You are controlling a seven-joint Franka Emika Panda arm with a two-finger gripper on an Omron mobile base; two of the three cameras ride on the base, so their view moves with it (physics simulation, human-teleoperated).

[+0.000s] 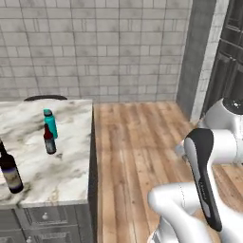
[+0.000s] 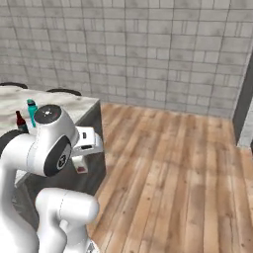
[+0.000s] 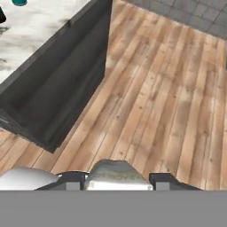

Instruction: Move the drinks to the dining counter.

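**Drink carton carried over the floor, three bottles on the marble counter**

In the left base view, the marble counter [image 1: 66, 156] is seen at the left, bearing the teal water bottle [image 1: 50, 123], the small brown-red bottle [image 1: 49, 140] just in front of it, and the dark wine bottle [image 1: 10, 172] near the front edge.

In the right base view, the pincer [image 2: 81, 165] is held beside the counter's dark flank, above the wooden floor [image 2: 173, 173].

In the hand view, a small pale drink carton is pinched between the two finger tips, the jaws being closed on it.

A carrying step is judged to be in hand; next, a drive to the dining counter and an upright set-down are called for.
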